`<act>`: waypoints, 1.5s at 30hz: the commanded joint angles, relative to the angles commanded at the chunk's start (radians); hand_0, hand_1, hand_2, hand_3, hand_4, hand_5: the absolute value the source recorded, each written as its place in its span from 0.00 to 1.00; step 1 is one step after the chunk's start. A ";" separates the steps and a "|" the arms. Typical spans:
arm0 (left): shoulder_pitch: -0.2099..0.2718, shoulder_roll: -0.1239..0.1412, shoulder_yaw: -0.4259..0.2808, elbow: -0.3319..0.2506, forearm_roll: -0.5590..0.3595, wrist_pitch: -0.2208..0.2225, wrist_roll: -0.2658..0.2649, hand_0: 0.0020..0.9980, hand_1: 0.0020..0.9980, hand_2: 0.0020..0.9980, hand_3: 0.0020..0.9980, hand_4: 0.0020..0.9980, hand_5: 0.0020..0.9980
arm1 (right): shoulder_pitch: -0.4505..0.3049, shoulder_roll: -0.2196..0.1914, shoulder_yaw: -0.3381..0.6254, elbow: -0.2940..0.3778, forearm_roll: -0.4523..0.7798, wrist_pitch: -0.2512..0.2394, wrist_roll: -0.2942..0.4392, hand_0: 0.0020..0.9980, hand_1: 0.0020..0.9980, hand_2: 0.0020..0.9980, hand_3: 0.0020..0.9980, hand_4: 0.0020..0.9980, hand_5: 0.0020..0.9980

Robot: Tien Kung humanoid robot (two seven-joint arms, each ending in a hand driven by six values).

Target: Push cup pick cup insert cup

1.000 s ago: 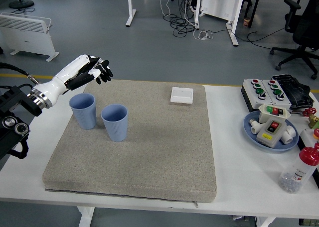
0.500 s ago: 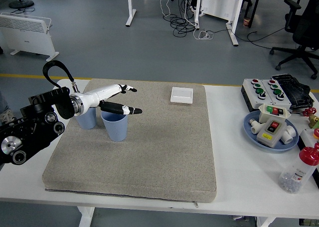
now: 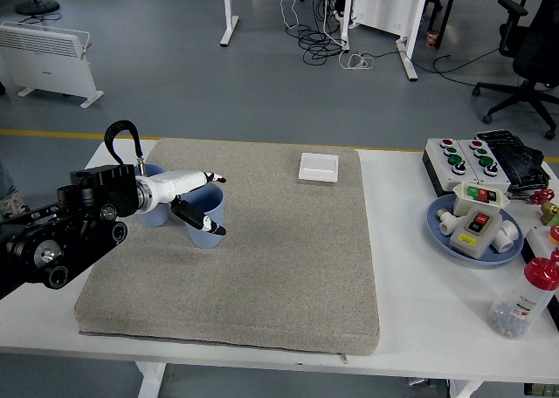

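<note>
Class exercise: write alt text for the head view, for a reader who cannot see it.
The robot's left hand reaches in from the left around a blue cup on a grey mat, with a second blue cup just behind its wrist. A small white box lies at the mat's far edge, and a blue plate of parts sits to the right.
</note>
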 joint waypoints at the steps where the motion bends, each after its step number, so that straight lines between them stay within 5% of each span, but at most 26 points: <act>1: 0.000 0.000 0.003 0.004 0.015 0.012 -0.013 0.70 0.83 0.95 0.95 0.72 0.04 | 0.000 0.000 -0.001 0.000 0.001 0.000 0.000 0.73 0.66 0.68 0.59 0.14 0.49; 6: -0.001 0.004 0.010 0.012 0.050 0.034 -0.054 0.70 0.83 0.95 0.95 0.72 0.04 | -0.002 0.000 -0.003 0.000 0.001 0.000 0.001 0.73 0.66 0.68 0.59 0.14 0.49; 7: -0.001 0.004 0.010 0.010 0.042 0.034 -0.057 0.54 0.71 0.83 0.80 0.61 0.00 | -0.002 0.000 -0.002 0.000 0.001 0.000 0.001 0.73 0.66 0.68 0.59 0.14 0.49; 12: -0.001 0.002 0.019 0.020 0.025 0.039 -0.078 0.54 0.71 0.83 0.80 0.61 0.00 | -0.004 0.001 -0.001 0.000 -0.001 0.000 0.000 0.73 0.66 0.68 0.59 0.14 0.49; 13: 0.001 0.002 0.021 0.022 0.025 0.046 -0.091 0.50 0.60 0.71 0.65 0.47 0.00 | -0.005 0.002 0.000 0.000 -0.002 0.000 0.000 0.73 0.66 0.68 0.59 0.14 0.49; 19: 0.008 0.011 0.019 0.014 0.021 0.051 -0.104 0.50 0.60 0.71 0.65 0.47 0.00 | -0.007 0.002 0.003 0.000 -0.006 0.000 0.000 0.73 0.66 0.68 0.59 0.14 0.49; 20: 0.010 0.012 0.018 0.012 0.020 0.050 -0.102 0.50 0.53 0.57 0.48 0.28 0.00 | -0.007 0.002 0.004 0.000 -0.006 0.000 0.000 0.73 0.66 0.68 0.59 0.14 0.49; 25: 0.017 0.023 0.000 -0.011 0.004 0.032 -0.079 0.50 0.53 0.57 0.48 0.28 0.00 | -0.008 0.003 0.005 0.000 -0.006 -0.001 0.000 0.73 0.66 0.68 0.59 0.14 0.49; 26: 0.021 0.029 -0.013 -0.028 -0.007 0.024 -0.068 0.50 0.49 0.49 0.42 0.22 0.00 | -0.009 0.003 0.006 0.000 -0.007 -0.001 0.001 0.73 0.66 0.68 0.59 0.14 0.48; 39: -0.018 0.137 -0.192 -0.307 -0.002 -0.053 0.053 0.51 0.46 0.45 0.39 0.28 0.00 | -0.003 0.000 0.014 0.000 -0.004 -0.002 0.003 0.73 0.66 0.68 0.59 0.14 0.48; 45: -0.097 0.185 -0.226 -0.267 0.023 -0.072 0.066 0.53 0.47 0.46 0.41 0.29 0.00 | 0.001 -0.004 0.012 0.000 0.002 -0.003 0.002 0.73 0.66 0.68 0.59 0.14 0.48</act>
